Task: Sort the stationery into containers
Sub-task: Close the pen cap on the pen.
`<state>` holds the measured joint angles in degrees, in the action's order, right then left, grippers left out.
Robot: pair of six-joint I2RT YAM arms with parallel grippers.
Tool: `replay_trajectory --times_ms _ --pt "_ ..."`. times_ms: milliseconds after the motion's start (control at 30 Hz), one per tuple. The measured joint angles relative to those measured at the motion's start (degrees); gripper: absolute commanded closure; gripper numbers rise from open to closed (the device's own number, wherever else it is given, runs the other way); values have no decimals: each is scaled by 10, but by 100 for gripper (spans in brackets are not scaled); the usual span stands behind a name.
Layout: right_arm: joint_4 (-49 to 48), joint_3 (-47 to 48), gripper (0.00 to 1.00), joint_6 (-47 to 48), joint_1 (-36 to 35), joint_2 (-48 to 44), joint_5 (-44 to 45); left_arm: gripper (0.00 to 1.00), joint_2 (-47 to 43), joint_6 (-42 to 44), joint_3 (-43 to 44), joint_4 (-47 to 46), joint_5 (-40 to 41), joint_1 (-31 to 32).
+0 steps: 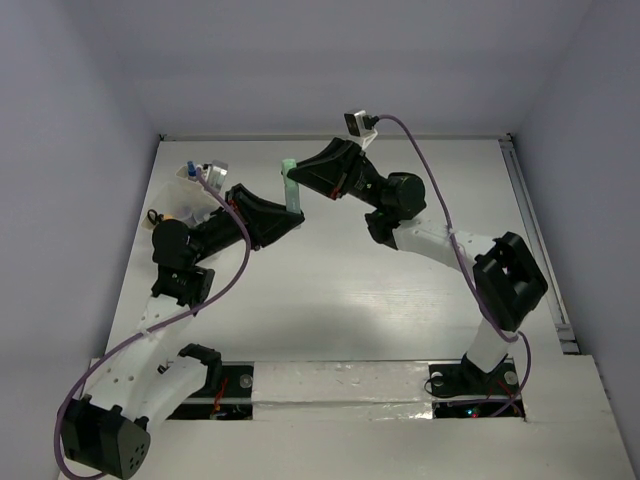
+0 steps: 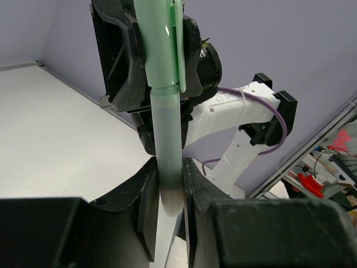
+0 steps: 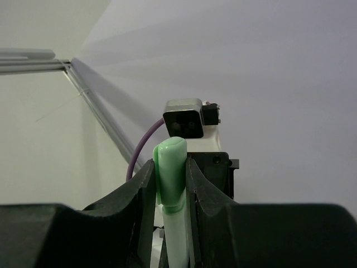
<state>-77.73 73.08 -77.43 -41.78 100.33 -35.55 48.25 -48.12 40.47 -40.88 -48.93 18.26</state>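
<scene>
A green marker (image 1: 291,187) with a pale barrel hangs above the table at the far middle, held at both ends. My left gripper (image 1: 283,213) is shut on the barrel's rear end; in the left wrist view (image 2: 169,170) the barrel (image 2: 166,128) stands upright between its fingers. My right gripper (image 1: 302,172) is shut on the green cap (image 3: 170,167); it also shows in the left wrist view (image 2: 120,61) around the cap (image 2: 163,39). An off-white bin (image 1: 212,176) with a blue-capped pen (image 1: 190,170) stands at the far left, partly hidden by my left arm.
Something black, like a scissors' handle loop, shows beside my left arm at the far left. The white walls close the table at the back and sides. A metal rail (image 1: 537,240) runs along the right edge. The left wrist's camera (image 3: 184,118) faces the right wrist view.
</scene>
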Motion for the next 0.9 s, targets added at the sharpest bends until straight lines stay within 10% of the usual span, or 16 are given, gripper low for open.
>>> replay_trajectory --times_ms 900 --pt "-99 -137 100 67 -45 -76 159 100 63 -3 172 155 -136 10"
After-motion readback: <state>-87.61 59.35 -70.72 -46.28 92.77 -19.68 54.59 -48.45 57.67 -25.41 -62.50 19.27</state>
